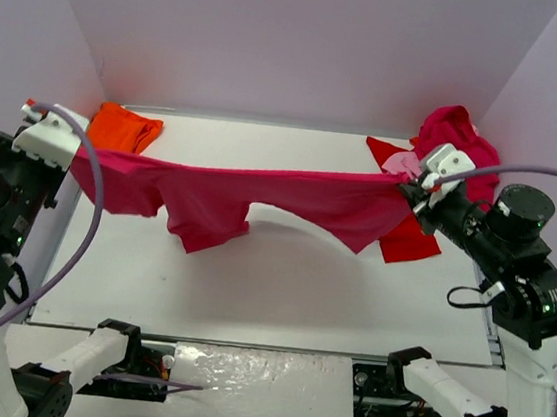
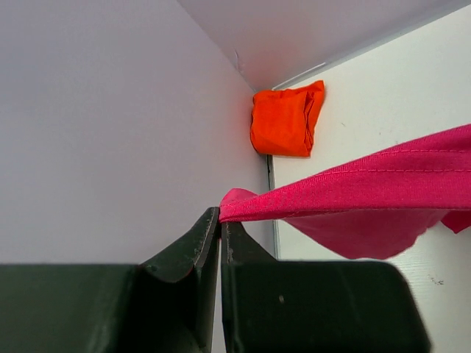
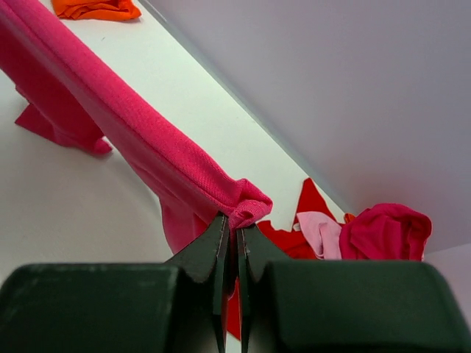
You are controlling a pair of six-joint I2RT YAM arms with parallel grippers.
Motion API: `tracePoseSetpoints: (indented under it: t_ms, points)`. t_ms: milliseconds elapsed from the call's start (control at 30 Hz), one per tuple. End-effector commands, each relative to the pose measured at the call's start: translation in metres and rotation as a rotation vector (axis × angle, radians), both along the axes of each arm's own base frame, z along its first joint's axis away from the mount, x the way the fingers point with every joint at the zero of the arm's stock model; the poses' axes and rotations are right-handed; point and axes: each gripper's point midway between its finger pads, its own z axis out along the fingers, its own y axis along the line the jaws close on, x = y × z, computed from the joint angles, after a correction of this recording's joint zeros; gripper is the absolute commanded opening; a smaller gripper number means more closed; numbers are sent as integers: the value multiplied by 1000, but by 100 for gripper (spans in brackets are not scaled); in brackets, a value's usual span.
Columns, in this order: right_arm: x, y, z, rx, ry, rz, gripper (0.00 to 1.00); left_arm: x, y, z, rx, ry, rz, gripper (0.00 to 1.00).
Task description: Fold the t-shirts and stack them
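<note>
Dark fingers [image 2: 184,254] of the left claw [image 2: 221,219] are pressed together on one end of the magenta t-shirt [image 2: 368,184], pinching it close beside the left wall [image 2: 110,110]. The right claw [image 3: 234,226] is likewise clamped on the shirt's other end, where the cloth bunches into a small roll at its tips. Between the two claws the shirt hangs as a taut band across the white surface [image 1: 279,289], raised above it. Its middle sags in loose folds that cast a shadow below; whether the lowest fold touches the surface cannot be told. In the back left corner lies the orange t-shirt [image 1: 126,129], folded, against the wall. In the back right corner sits a crumpled crimson t-shirt [image 1: 458,138] with the light pink t-shirt [image 1: 402,163] touching it. The bright red t-shirt [image 1: 411,242] lies flat beside them, partly behind the stretched shirt's right end.
</note>
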Motion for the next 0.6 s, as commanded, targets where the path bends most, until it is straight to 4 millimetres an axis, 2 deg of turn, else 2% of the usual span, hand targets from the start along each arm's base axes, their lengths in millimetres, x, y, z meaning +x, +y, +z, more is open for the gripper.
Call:
tracePoseSetpoints:
  t_ms: [0,33,100,233,300,433,567]
  points:
    - [-7,-4,10,1,-42,8,0,-18,5,23,7,-59,14,0]
    - [-11,-5,11,0,-41,7,0,-20,5,22,8,-52,12,0]
    - [-21,-8,15,-16,-46,14,0,-30,6,35,0,-94,8,0]
    - [-25,-6,14,-19,-21,29,0,-29,4,46,0,-110,0,0]
    - [-22,-6,17,-19,-11,24,0,-15,3,45,8,-79,-1,0]
    - [-13,-3,22,-30,-11,21,0,1,3,53,35,-74,-1,0]
    - [25,9,-11,-93,95,12,0,50,-1,47,95,-10,-11,0]
